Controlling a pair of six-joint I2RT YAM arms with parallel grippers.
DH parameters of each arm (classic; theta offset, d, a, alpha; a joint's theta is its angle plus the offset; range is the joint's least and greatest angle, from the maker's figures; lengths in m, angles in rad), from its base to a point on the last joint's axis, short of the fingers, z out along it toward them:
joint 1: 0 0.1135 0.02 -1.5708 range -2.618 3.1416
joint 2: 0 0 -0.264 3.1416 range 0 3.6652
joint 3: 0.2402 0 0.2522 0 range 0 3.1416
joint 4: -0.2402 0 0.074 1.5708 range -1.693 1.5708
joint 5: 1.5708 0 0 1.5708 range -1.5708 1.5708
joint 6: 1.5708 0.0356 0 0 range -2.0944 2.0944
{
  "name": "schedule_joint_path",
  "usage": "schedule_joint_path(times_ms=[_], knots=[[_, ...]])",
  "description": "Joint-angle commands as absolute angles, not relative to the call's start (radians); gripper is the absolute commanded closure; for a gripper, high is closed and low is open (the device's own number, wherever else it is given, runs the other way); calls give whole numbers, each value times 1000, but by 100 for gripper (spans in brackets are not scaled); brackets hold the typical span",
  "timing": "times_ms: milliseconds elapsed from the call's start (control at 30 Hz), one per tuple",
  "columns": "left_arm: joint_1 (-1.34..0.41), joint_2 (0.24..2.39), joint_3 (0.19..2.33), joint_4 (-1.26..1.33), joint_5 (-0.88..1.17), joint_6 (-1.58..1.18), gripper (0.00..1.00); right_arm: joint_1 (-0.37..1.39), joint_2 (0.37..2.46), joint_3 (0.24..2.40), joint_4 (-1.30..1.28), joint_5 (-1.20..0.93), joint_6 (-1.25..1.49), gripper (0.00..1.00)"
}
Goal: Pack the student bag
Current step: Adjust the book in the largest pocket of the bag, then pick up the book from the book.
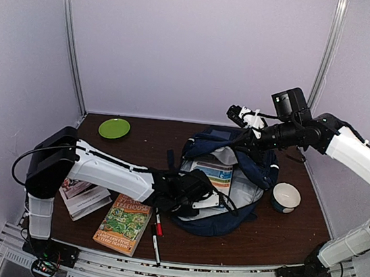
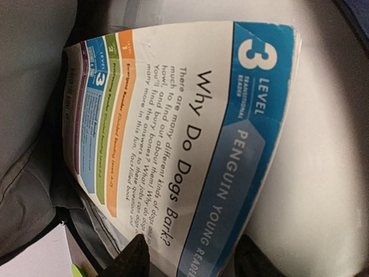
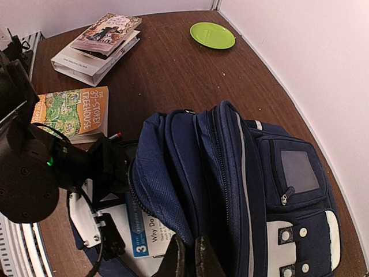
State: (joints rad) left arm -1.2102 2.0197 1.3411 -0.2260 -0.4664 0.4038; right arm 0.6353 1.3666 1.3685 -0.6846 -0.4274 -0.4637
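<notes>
Right claw (image 3: 189, 257): closed tight, pinching the bag (image 3: 230, 173) by its raised top rim. Left claw (image 2: 193, 254): fingers about half apart, straddling the near end of a reader (image 2: 190, 133) inside the bag; grip not determinable. Bag lies mid-tabletop (image 1: 281, 234), slightly right of centre. Bowl (image 1: 286, 197) just beside its right side.

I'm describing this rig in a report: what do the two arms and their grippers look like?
Both have white shell links with black joints: left arm, right arm. A black cable loops beside the left one. The left gripper and right gripper have dark fingers; a black camera block tops the right wrist.
</notes>
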Motion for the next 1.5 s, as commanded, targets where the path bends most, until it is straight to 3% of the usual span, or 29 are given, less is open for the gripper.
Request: schedule_joint_path(times_ms=[0, 267, 600, 833, 933, 1033, 1200, 1467], knots=[[-1179, 2070, 1438, -166, -494, 426, 47, 638, 1312, 1374, -631, -442, -458, 100], [-1165, 2103, 1491, -218, -524, 391, 46, 638, 1306, 1367, -626, -439, -459, 100], [-1323, 1781, 1271, -348, -598, 209, 38, 637, 1320, 1361, -611, -444, -460, 100], [-1399, 1592, 1155, -566, -609, -195, 38, 628, 1317, 1326, -566, -446, -455, 100], [-1383, 1501, 1106, -710, -721, -476, 34, 624, 1317, 1307, -545, -453, -450, 100], [-1279, 1371, 1047, -890, -733, -773, 28, 623, 1322, 1305, -540, -458, -449, 100], [-1060, 1074, 829, -894, -677, -1020, 26, 621, 1319, 1301, -536, -467, -449, 100], [-583, 842, 595, -760, -423, -919, 25, 621, 1283, 1276, -525, -456, -451, 100]])
